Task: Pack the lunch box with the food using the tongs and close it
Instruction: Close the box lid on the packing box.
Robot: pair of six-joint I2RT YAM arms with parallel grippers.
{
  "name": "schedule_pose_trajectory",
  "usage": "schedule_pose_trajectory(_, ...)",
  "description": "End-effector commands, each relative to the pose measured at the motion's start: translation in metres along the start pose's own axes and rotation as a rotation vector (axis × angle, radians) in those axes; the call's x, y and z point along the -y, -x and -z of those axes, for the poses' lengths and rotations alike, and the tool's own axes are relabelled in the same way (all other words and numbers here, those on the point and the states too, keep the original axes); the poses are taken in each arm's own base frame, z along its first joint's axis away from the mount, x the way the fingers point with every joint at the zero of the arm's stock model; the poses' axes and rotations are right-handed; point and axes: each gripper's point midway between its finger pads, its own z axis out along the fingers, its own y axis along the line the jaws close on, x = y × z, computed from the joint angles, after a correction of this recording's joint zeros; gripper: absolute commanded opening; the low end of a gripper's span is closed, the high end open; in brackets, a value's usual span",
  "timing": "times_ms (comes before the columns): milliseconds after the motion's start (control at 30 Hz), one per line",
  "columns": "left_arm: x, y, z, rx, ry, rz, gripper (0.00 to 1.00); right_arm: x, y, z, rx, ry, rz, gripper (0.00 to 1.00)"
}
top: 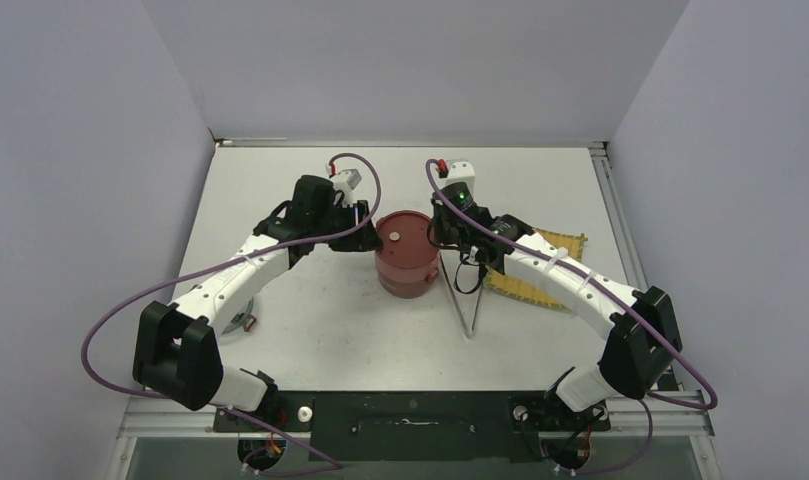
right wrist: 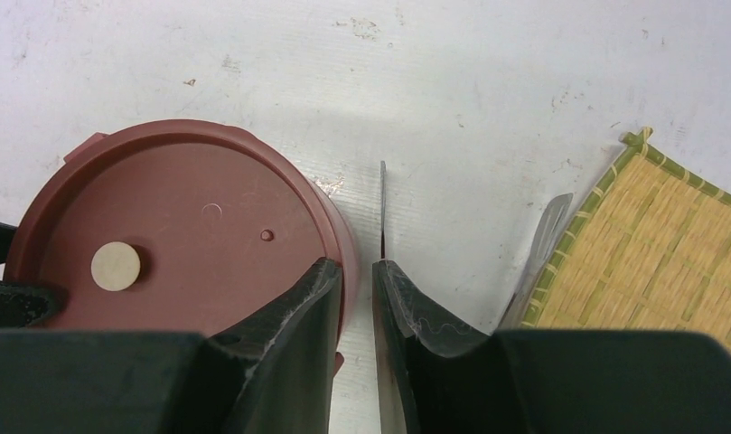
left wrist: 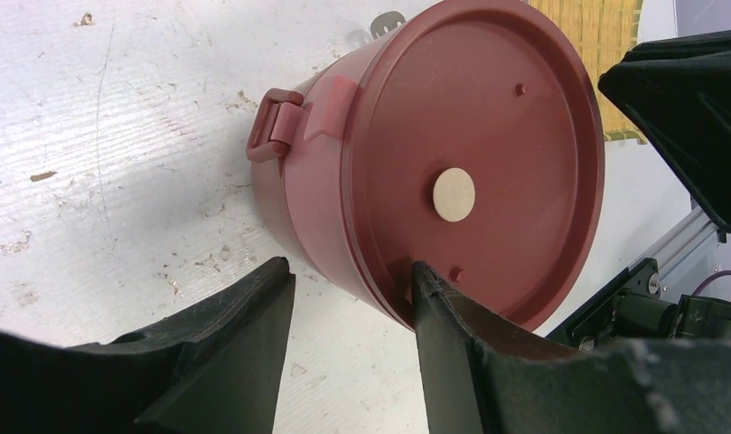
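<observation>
The dark-red lunch box (top: pixel 407 252) stands mid-table with its flat lid on (left wrist: pixel 488 154) (right wrist: pixel 181 226). My left gripper (top: pixel 365 238) is at its left side and open (left wrist: pixel 348 271); one finger (left wrist: pixel 434 298) touches the lid's rim, the other hangs off the box over the table. My right gripper (top: pixel 450 242) is at the box's right edge, its jaws a narrow gap apart (right wrist: pixel 354 264); one finger lies over the lid's rim. The silver tongs (top: pixel 469 305) lie on the table in a V. One arm (right wrist: pixel 382 203) runs beside my right finger. The food is out of view.
A yellow woven mat (top: pixel 540 270) (right wrist: pixel 651 244) lies right of the tongs, and the second tong arm (right wrist: pixel 547 240) lies along its edge. A small round object (top: pixel 242 322) shows partly under my left arm. A metal rail (top: pixel 620 230) runs along the table's right edge.
</observation>
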Motion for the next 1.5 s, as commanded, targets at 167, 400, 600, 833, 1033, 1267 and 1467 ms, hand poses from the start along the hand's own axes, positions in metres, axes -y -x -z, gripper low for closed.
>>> schedule_pose_trajectory(167, 0.004, 0.017, 0.012, 0.071, -0.021, -0.012, 0.48, -0.032, 0.029, 0.027, 0.09, 0.152, 0.054, 0.32)
schedule_pose_trajectory(400, -0.005, 0.041, 0.036, 0.193, -0.005, -0.005, 0.62, -0.07, 0.03, 0.056, 0.146, 0.337, 0.191, 0.37)
schedule_pose_trajectory(600, -0.017, 0.05, 0.048, 0.233, 0.021, 0.012, 0.67, -0.109, 0.004, 0.061, 0.09, 0.478, 0.304, 0.39)
schedule_pose_trajectory(833, -0.027, 0.052, 0.052, 0.238, 0.037, 0.032, 0.67, -0.125, -0.024, 0.05, 0.017, 0.482, 0.398, 0.42)
schedule_pose_trajectory(1033, -0.028, 0.049, 0.051, 0.223, 0.035, 0.032, 0.67, -0.126, -0.027, 0.041, 0.016, 0.43, 0.438, 0.4)
schedule_pose_trajectory(1267, -0.029, 0.047, 0.049, 0.207, 0.031, 0.036, 0.67, -0.126, -0.024, 0.04, 0.03, 0.413, 0.441, 0.21)
schedule_pose_trajectory(1467, -0.029, 0.044, 0.046, 0.194, 0.024, 0.04, 0.67, -0.13, -0.02, 0.045, 0.054, 0.439, 0.419, 0.05)
